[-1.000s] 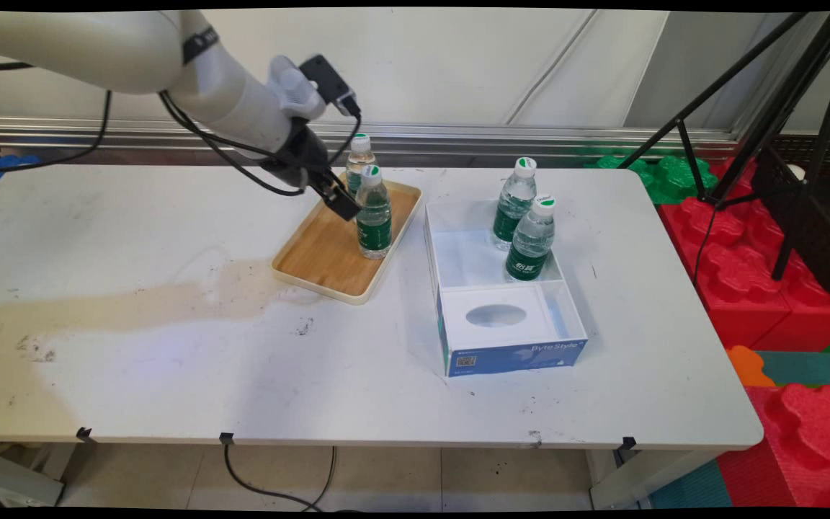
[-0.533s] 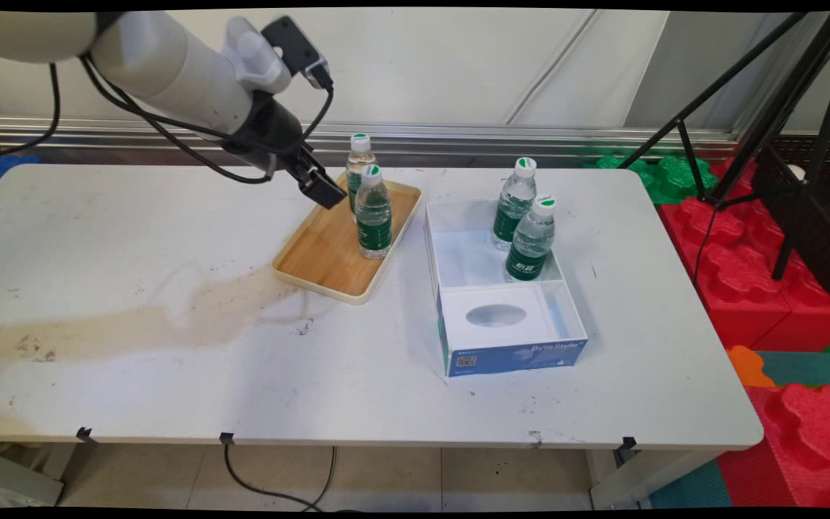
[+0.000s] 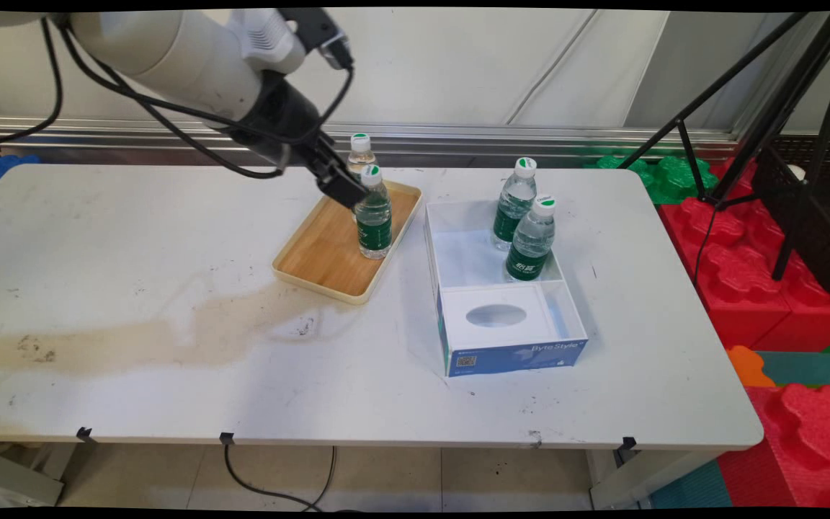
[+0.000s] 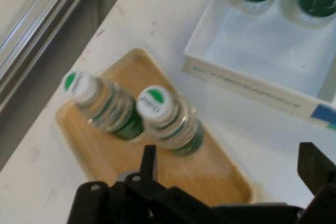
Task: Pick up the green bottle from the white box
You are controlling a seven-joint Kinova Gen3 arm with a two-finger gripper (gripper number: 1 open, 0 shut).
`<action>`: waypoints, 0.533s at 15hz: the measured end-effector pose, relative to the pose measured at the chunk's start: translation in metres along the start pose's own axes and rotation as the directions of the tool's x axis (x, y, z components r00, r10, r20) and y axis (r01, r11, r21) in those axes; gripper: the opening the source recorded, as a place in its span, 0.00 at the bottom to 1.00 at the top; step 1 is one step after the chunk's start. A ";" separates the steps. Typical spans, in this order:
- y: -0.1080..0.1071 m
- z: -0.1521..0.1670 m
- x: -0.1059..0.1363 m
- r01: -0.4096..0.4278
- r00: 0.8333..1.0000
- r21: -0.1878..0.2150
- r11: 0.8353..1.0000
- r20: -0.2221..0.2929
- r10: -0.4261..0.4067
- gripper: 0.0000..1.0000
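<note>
behind the white table [image 3: 170, 375] runs a pale wall with a silver rail along its foot, and to the right stand a black tripod [image 3: 768, 94] and red and green foam blocks [image 3: 782, 288] on the floor. a long brownish shadow of the arm crosses the tabletop's left half, with small dark scuffs near it. a wooden tray [image 3: 328, 252] sits mid-table with two green-labelled water bottles standing on its far end, the near bottle [image 3: 373, 213] just in front of the far bottle [image 3: 359, 155]. right of the tray lies an open white box [image 3: 509, 317] with a blue front, two more bottles [image 3: 530, 238] upright in its far part. the gripper [image 3: 343, 189] hangs just left of the near bottle's neck; in the hand view its fingers [image 4: 149, 162] are spread wide, holding nothing.
</note>
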 end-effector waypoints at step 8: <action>0.048 0.024 0.051 -0.004 0.999 -0.063 0.998 -0.041 0.002 1.00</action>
